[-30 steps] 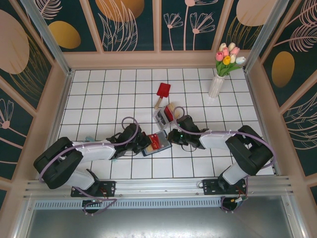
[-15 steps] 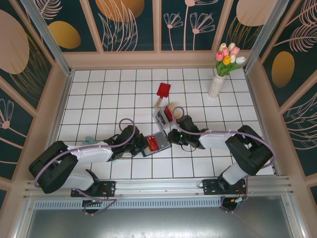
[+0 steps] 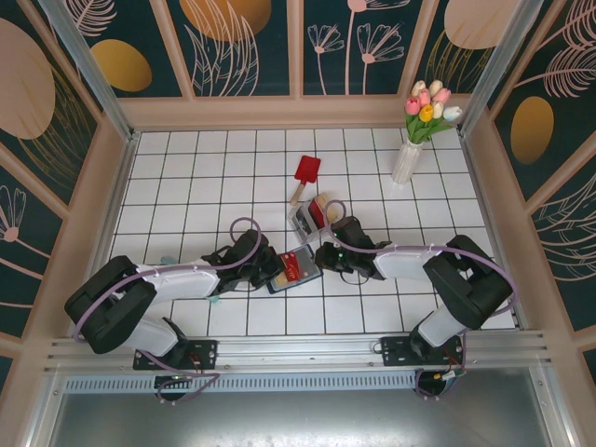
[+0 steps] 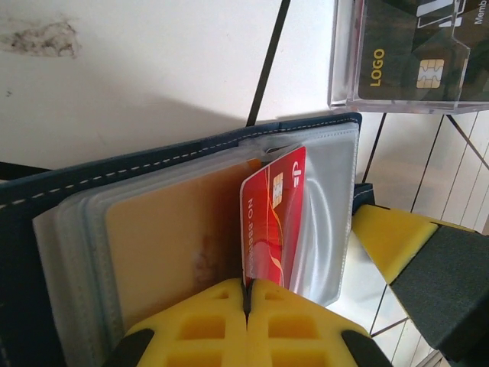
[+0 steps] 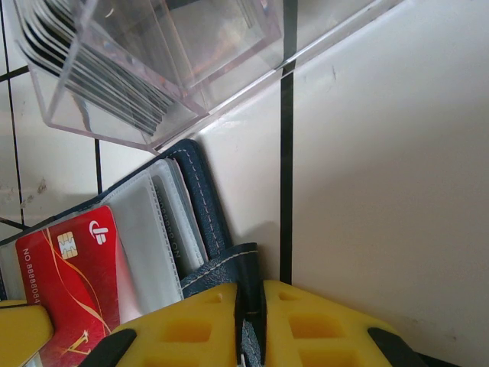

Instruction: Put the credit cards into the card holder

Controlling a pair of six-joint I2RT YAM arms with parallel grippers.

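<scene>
Left claw (image 4: 246,289) low, on credit card (image 4: 273,218)

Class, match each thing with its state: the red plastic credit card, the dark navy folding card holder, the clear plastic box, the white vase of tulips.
1 red plastic credit card
2 dark navy folding card holder
3 clear plastic box
4 white vase of tulips

a stands upright, far right
b tab pinched by the right gripper
c holds dark cards
d pinched by the left gripper

Pairs: 1-d, 2-b, 3-c, 4-a
</scene>
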